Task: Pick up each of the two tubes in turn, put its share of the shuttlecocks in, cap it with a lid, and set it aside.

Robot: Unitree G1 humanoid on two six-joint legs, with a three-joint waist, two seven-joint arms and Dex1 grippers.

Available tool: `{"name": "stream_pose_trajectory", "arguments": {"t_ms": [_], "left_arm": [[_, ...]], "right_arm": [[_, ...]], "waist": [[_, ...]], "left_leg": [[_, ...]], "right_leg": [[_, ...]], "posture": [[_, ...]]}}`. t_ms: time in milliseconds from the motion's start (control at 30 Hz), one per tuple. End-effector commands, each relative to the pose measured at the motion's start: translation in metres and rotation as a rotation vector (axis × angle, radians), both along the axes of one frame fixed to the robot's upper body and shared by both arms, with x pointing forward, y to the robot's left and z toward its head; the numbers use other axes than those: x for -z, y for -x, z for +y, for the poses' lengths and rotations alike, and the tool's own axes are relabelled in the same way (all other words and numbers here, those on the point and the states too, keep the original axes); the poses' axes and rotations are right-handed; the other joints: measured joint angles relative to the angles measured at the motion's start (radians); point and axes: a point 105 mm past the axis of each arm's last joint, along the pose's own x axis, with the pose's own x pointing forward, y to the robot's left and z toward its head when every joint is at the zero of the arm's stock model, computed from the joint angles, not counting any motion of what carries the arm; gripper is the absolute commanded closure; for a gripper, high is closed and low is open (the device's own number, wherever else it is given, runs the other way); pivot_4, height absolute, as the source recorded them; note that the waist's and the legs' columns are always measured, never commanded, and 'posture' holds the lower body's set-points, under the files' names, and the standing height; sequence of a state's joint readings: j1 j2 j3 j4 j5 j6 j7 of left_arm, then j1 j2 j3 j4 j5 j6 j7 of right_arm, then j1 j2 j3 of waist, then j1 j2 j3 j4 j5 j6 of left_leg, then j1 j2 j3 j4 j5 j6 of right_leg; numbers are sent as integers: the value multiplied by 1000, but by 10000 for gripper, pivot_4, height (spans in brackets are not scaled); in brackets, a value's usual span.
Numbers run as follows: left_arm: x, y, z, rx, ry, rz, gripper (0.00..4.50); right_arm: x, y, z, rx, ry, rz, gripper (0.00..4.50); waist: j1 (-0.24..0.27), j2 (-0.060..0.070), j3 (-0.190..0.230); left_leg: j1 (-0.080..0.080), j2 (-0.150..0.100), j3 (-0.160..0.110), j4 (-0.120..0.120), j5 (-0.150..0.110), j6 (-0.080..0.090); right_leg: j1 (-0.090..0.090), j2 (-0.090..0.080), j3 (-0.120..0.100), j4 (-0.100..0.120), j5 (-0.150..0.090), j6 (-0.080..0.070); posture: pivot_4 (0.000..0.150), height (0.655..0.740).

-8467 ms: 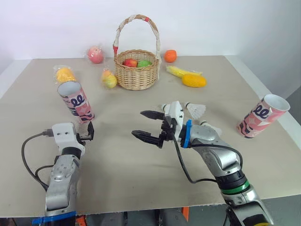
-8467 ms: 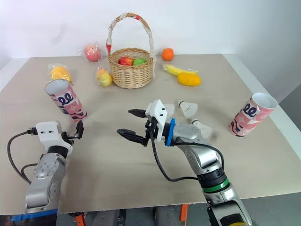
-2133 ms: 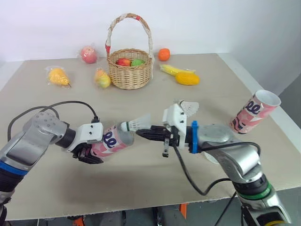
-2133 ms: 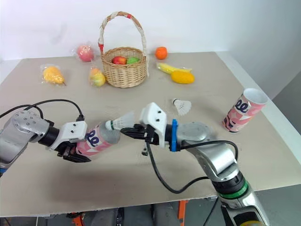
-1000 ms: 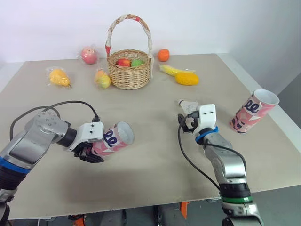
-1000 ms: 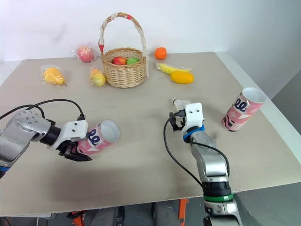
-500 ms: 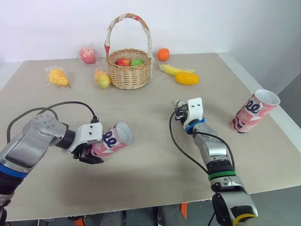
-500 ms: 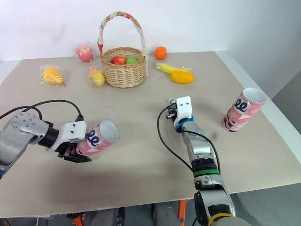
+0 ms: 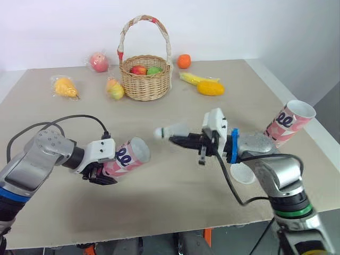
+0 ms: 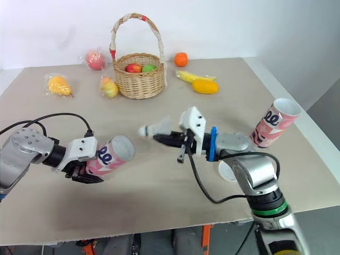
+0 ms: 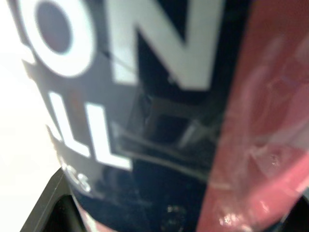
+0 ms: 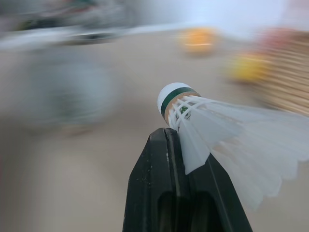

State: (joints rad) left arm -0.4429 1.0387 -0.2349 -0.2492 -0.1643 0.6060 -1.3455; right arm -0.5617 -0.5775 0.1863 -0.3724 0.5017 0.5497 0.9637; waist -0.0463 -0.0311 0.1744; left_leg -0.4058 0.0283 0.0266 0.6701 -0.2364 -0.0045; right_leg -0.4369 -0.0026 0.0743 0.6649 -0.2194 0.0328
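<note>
One white green-banded shuttlecock (image 12: pixel 212 126): right pincer (image 12: pixel 167 136) | pink tube (image 9: pixel 129 157): left pincer (image 9: pixel 105 169)

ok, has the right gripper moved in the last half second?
Yes. The right gripper, shut on a shuttlecock, has swung leftward, away from the right-hand tube, toward the held tube.

both head views look down and forward over the beige tabletop (image 9: pixel 159 202), sharing nearly all of it, woven wicker basket (image 9: pixel 146 84) at 12 o'clock. left wrist view sits against the pink-and-navy printed tube (image 11: pixel 159 121); right wrist view closely faces the white feathered shuttlecock (image 12: pixel 217 130).
</note>
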Motion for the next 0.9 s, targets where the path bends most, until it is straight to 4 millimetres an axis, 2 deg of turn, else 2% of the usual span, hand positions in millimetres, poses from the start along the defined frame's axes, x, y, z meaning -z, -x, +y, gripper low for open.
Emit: {"name": "stream_pose_trajectory", "arguments": {"t_ms": [33, 267, 367, 467, 500, 567, 667, 700, 767, 900], "left_arm": [[1, 0, -4, 23, 2, 1, 12665], [0, 0, -5, 22, 3, -2, 12665], [-1, 0, -5, 21, 6, -6, 12665], [-1, 0, -4, 12, 6, -9, 12665], [-1, 0, -3, 11, 6, -9, 12665], [-1, -1, -4, 9, 9, -12, 12665], [-1, -2, -5, 9, 13, -14, 12665], [0, -2, -6, 10, 15, -15, 12665], [-1, -3, -7, 12, 17, -16, 12665], [-2, -4, -9, 16, 20, -19, 12665]], "right_arm": [[0, 16, 18, -120, 59, -39, 44705], [8, 14, 48, -176, 122, -109, 44705], [-4, 13, 52, -185, 75, -109, 35586], [-21, 11, 43, -181, 15, -94, 20977], [-26, 11, 38, -185, 13, -88, 20977], [-37, 8, 28, -194, 10, -65, 23925], [-35, -2, 26, -194, 83, -92, 37618], [-29, -5, 32, -203, 120, -106, 42547], [-22, -9, 41, -222, 157, -119, 43861], [5, -12, 76, -295, 274, -187, 43861]], "waist": [[0, 0, 0], [2, 0, 0], [2, 0, 0], [3, 0, 0], [3, 0, 0], [3, 0, 0], [2, 0, 0], [2, 0, 0], [2, 0, 0], [2, 0, 0]], "left_leg": [[0, 0, 0, 0, 0, 0], [-1, -1, 1, 0, 0, 0], [-1, 0, 0, 0, 0, 0], [-2, 0, 0, 0, 0, 0], [-2, 0, 0, 0, 0, 0], [-2, 0, 0, 0, 0, 0], [-1, 0, 0, 0, 0, 0], [-1, 0, 0, 0, 0, 0], [0, 0, 0, 0, 0, 0], [-1, 0, 0, 0, 0, 0]], "right_leg": [[0, 0, 0, 0, 0, -1], [-1, -1, 0, 0, 1, 2], [-1, 0, 0, 0, 1, 2], [-1, -1, 0, 0, 1, 2], [-1, -1, 0, 0, 1, 2], [-1, -2, 0, 0, 1, 3], [-1, -2, 0, 0, 1, 2], [-1, -1, 0, 0, 1, 1], [-1, 0, -1, 0, 1, 0], [-2, 1, -1, 1, 2, 0]], "posture": [[1500, 7400], [1500, 7400], [1500, 7400], [1500, 7400], [1500, 7400], [1500, 7400], [1500, 7400], [1500, 7400], [1500, 7400], [1500, 7400]]}}
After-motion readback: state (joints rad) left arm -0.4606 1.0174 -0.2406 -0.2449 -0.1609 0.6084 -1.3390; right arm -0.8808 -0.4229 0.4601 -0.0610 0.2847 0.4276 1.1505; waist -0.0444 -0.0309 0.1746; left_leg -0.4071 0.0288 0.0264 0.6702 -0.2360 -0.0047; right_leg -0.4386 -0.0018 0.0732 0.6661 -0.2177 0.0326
